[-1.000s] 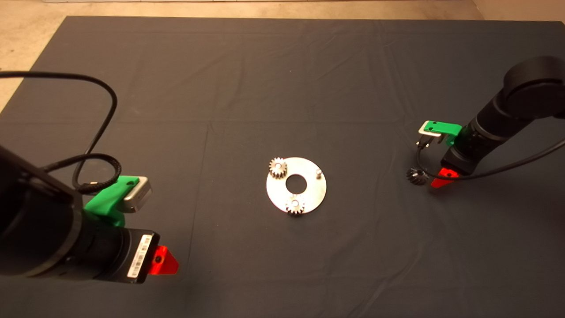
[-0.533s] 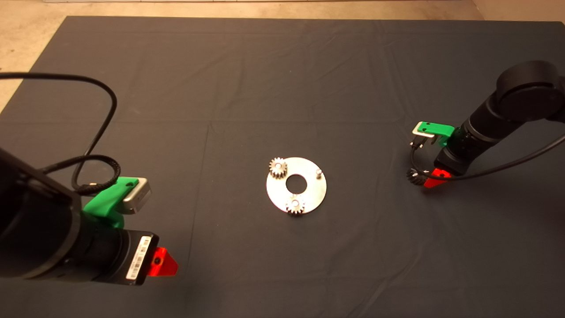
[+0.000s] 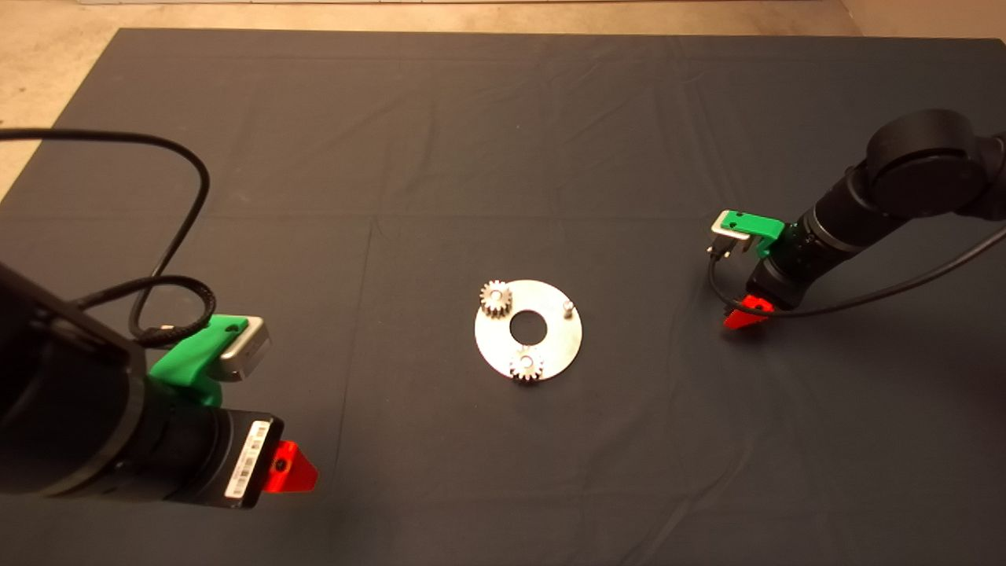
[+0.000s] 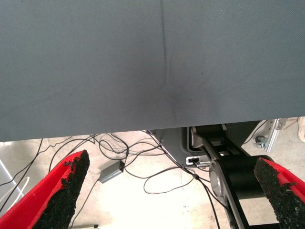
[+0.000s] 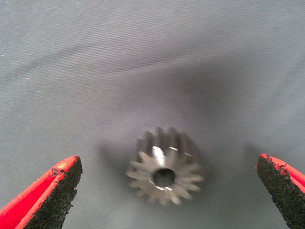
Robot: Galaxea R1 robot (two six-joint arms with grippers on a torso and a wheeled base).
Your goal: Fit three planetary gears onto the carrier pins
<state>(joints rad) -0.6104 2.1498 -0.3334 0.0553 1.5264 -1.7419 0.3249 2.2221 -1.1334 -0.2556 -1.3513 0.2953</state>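
The round silver plate (image 3: 550, 346) lies mid-mat. Two bright planetary gears sit on carrier pins, one at the plate's upper left (image 3: 496, 298) and one at its near edge (image 3: 526, 365). The third pin (image 3: 567, 306) stands bare at the upper right. The darker gear (image 5: 164, 167) lies flat on the mat in the right wrist view, between my right gripper's (image 5: 169, 164) wide-open fingers, which do not touch it. In the head view the right gripper (image 3: 743, 314) hangs over that gear and hides it. My left gripper (image 3: 289, 468) waits open at the lower left.
The dark mat (image 3: 503, 157) covers the table. A black cable (image 3: 880, 295) loops from the right arm. The left wrist view looks past the mat's edge at the floor, with cables (image 4: 143, 157) and the robot's base (image 4: 238, 176).
My right gripper has moved left and slightly away, over the darker gear, which showed beside it before and is now hidden under it in the head view. The left arm has stayed put.
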